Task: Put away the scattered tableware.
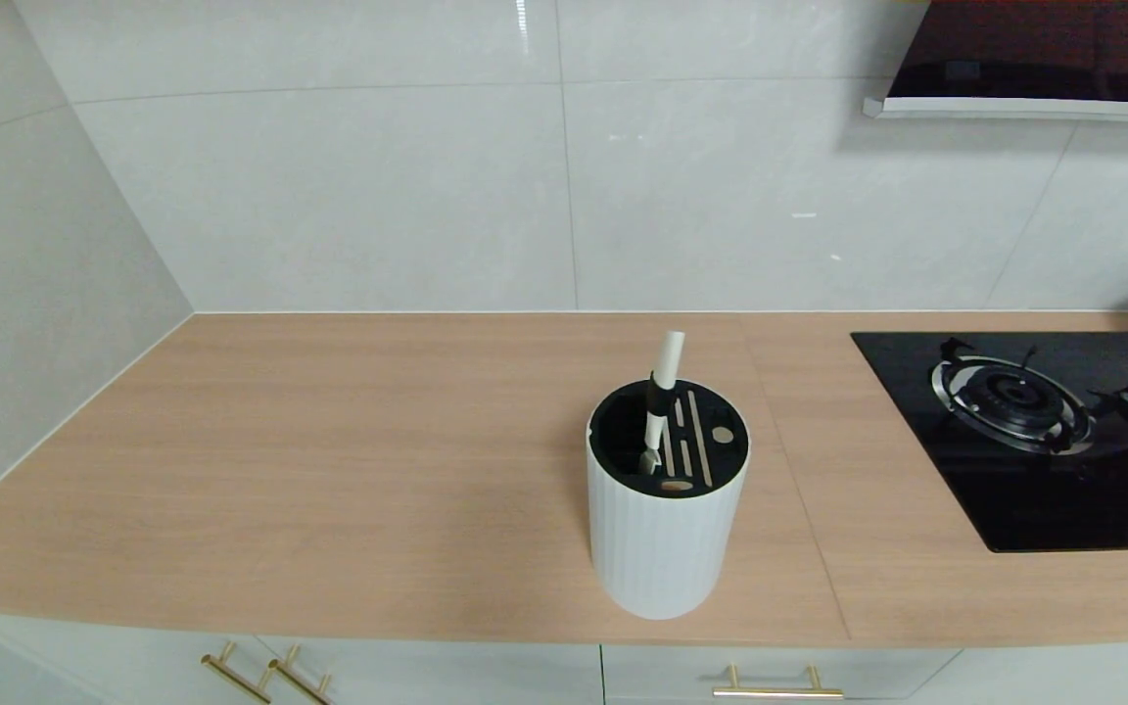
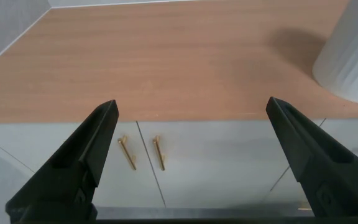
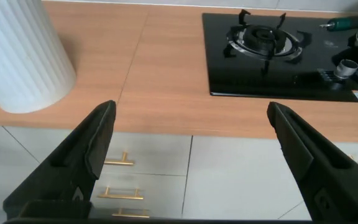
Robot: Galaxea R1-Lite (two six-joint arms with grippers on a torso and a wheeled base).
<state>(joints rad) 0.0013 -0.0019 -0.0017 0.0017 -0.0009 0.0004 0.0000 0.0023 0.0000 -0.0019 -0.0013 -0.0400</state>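
Two grippers nearest, both low before the white cabinet fronts: left gripper with jaws spread wide, holding nothing; right gripper likewise wide apart and bare. Just beyond, gold bar handles on those fronts, under the front edge of the wooden countertop. On that countertop, near its front edge, a white ribbed holder, upright, with a black slotted top. In the open compartment on the robot's left side of that top, a single piece of tableware: white handle with a black band, slightly tilted, handle end well above the rim. Working end down inside, too hidden to name. To the robot's right of the holder, well apart, a black glass hob with a round burner. Farthest back, a pale tiled wall, and high on the robot's right a dark range hood.
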